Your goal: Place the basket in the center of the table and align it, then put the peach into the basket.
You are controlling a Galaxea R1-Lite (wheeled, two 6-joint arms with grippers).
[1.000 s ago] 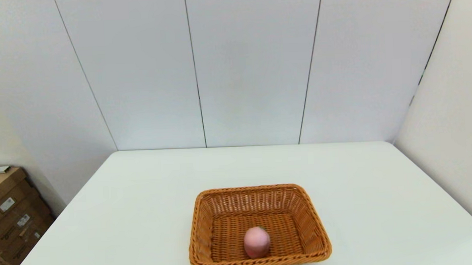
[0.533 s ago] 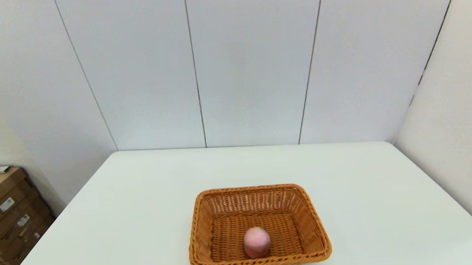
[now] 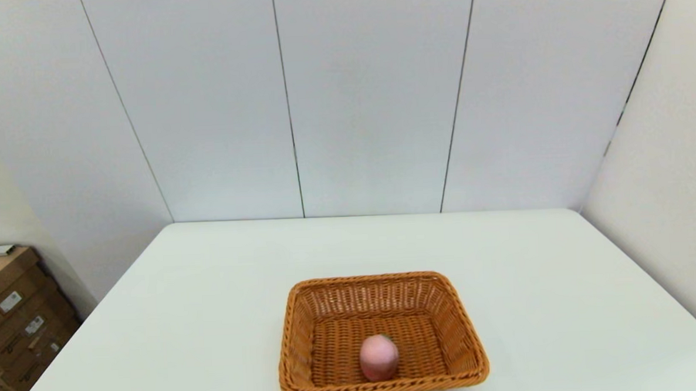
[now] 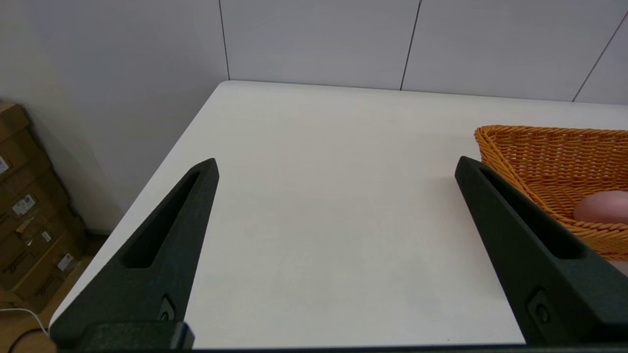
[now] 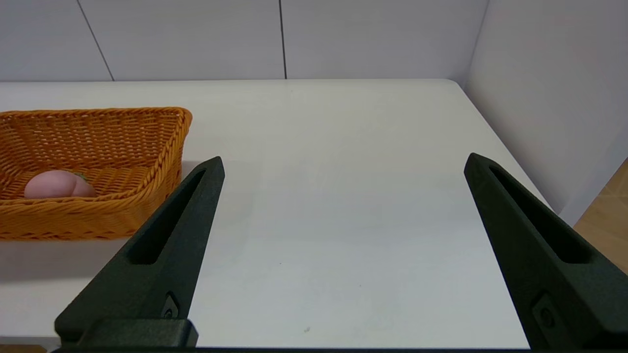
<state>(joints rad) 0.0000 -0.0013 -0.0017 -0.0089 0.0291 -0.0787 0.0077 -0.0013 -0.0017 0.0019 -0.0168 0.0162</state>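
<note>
The rectangular orange-brown woven wicker basket (image 3: 382, 335) sits on the large plain white table (image 3: 212, 319), near its front edge and about midway across. The small rounded pale pink peach (image 3: 379, 357) lies on the basket's flat bottom, close to the near wall. The left gripper (image 4: 336, 169) hangs low at the table's near edge, left of the basket, fingers spread wide and empty. The right gripper (image 5: 343, 164) hangs likewise to the right, fingers wide and empty.
</note>
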